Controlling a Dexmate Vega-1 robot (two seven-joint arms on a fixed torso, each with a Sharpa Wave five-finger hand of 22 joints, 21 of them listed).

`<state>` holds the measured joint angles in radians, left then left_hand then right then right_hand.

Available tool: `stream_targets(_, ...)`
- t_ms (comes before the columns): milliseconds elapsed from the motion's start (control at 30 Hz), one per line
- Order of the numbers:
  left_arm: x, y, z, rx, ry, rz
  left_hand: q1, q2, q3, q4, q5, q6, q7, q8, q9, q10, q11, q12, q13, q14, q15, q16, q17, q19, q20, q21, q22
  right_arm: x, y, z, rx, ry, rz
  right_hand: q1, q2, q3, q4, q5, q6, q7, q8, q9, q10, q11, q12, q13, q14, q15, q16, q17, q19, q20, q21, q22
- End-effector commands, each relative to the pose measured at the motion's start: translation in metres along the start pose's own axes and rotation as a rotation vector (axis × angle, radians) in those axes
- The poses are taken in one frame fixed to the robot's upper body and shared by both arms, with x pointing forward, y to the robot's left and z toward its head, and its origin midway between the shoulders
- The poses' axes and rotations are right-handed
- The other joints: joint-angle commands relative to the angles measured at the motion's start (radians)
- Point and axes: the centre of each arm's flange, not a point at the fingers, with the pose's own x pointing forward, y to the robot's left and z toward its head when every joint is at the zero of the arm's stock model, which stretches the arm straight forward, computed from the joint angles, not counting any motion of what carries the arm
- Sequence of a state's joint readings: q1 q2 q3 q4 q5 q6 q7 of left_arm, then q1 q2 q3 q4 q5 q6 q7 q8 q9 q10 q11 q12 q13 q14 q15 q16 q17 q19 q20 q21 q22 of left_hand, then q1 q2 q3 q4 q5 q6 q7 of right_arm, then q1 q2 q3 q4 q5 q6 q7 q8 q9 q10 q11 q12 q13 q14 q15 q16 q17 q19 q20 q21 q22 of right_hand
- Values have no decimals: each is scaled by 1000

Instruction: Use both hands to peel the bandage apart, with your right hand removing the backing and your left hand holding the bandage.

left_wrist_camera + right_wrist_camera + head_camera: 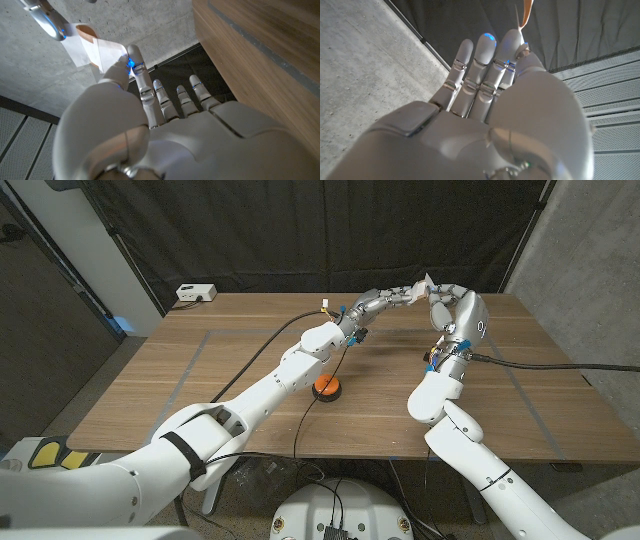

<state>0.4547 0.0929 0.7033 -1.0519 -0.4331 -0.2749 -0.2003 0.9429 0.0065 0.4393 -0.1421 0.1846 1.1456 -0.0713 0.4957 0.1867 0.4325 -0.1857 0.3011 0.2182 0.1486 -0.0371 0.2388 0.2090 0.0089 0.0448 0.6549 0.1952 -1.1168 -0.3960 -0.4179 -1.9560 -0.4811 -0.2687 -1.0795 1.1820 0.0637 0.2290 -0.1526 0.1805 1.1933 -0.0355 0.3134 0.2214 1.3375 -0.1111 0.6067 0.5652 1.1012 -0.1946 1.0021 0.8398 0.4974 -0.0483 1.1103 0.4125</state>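
Both arms are raised above the far right part of the wooden table (200,380), and the two hands meet in the air there. In the head view the left hand (385,300) reaches in from the left with its fingers pointing toward the right hand (445,298), which stands upright just beside it; a small pale piece, the bandage (426,280), sits between their tips. The left wrist view shows the left hand (150,120) part open, with the bandage (97,52) between its thumb and the nearest finger, while the other fingers lie straight and a little apart. The bandage there is a white paper strip with a tan pad end showing, and a fingertip of the right hand (47,22) touches its far end. In the right wrist view the right hand (485,85) has its fingers straight and close together, thumb pressed toward the nearest fingertip, and a thin tan strip of the bandage (526,12) sticks out from that pinch. On the table, below the left forearm, lies an orange round object on a dark base (327,388). A white box (195,293) rests at the far left corner of the table.
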Motion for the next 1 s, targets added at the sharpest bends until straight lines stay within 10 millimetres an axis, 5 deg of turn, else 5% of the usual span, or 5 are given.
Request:
stream_targets(33, -2, 2, 0, -48, -26, 44, 10, 11, 10, -2, -3, 18, -17, 4, 1, 11, -1, 5, -1, 15, -46, 10, 0, 12, -1, 7, -1, 5, 5, -3, -3, 10, 9, 11, 0, 6, 0, -2, 9, 0, 6, 3, 10, 2, -2, 2, 4, -32, -3, 3, -10, -40, 13, 0)
stream_targets(133, -3, 2, 1, -50, -38, 52, 24, 21, 18, -4, -5, 19, -12, -1, 1, -27, 0, -16, -2, 8, -46, 5, 1, 8, -9, 6, -1, 5, 6, -3, 2, 11, 7, 11, -1, 6, 0, -2, 10, 1, 5, 4, 11, 3, -2, 2, 5, -32, -2, 6, -11, -40, 18, -1)
stream_targets(467, -6, -2, 6, -63, -79, 44, 66, 47, 48, -12, 1, 5, 65, 7, 35, -57, -2, -33, -2, -12, -56, -13, 1, -1, -30, 6, -1, 13, 3, -15, 224, 109, 151, 10, -2, 6, 1, -2, 13, 2, 4, 6, 11, 2, -5, 5, 6, -33, -10, 5, -17, -40, 39, -7)
stream_targets(1000, -22, -5, 5, -51, -70, 138, 110, 33, 91, -28, 77, 49, 131, 86, 112, -44, -18, -22, 7, -1, -80, -26, 3, 33, -56, 29, -1, 20, 3, -43, 409, 270, 163, 15, -7, 8, -2, 2, 17, 8, 2, 10, 22, 2, -4, 9, 17, -32, -6, 18, -21, -35, 71, -16)
